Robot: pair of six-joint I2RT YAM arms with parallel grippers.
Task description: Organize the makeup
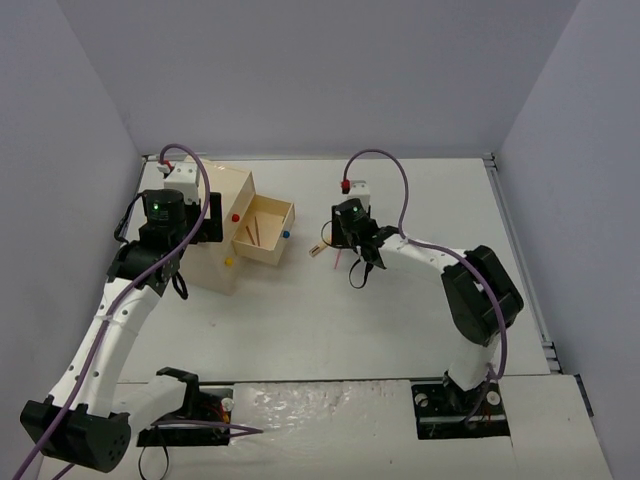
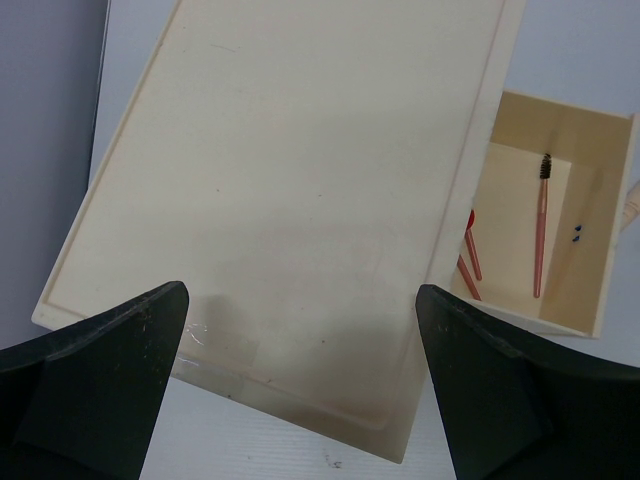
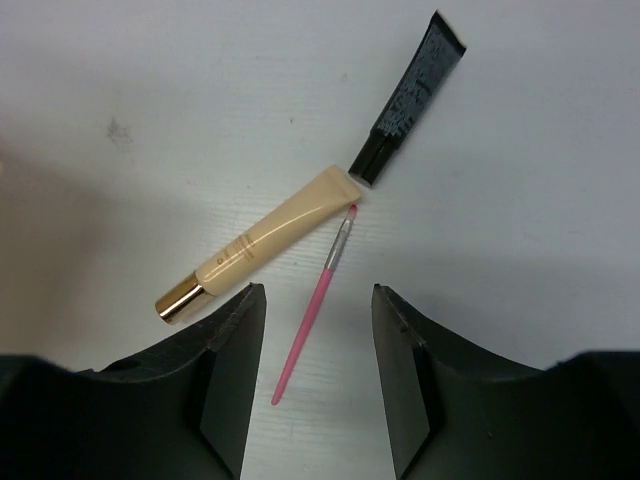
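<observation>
1. The right gripper (image 3: pixel 318 292) fills the bottom of its wrist view. Its jaws stand partly open and hold nothing, one finger on each side of a thin pink brush (image 3: pixel 313 305).
2. The pink brush lies flat on the white table (image 3: pixel 150 80) at lower centre of that view, its tip pointing to the upper right.
3. Just above it a beige tube (image 3: pixel 265 238) with a gold cap lies on a slant. Its flat end almost meets the cap of a black tube (image 3: pixel 408 100), which runs on towards the upper right corner.
4. The step in hand looks like picking up the pink brush. The next move probably calls for a straight drop until the fingertips nearly meet the table, then a close on the slim shaft without nudging the beige tube.
5. Further off, the left gripper (image 2: pixel 300 292) hangs wide open and empty over the lid of the wooden box (image 2: pixel 290 180).
6. At the right of the left wrist view the drawer (image 2: pixel 510 260) is pulled out. It already holds a dark-tipped brush (image 2: pixel 541 225) and red pencils (image 2: pixel 470 262), so it is the likely place for the pink brush.
</observation>
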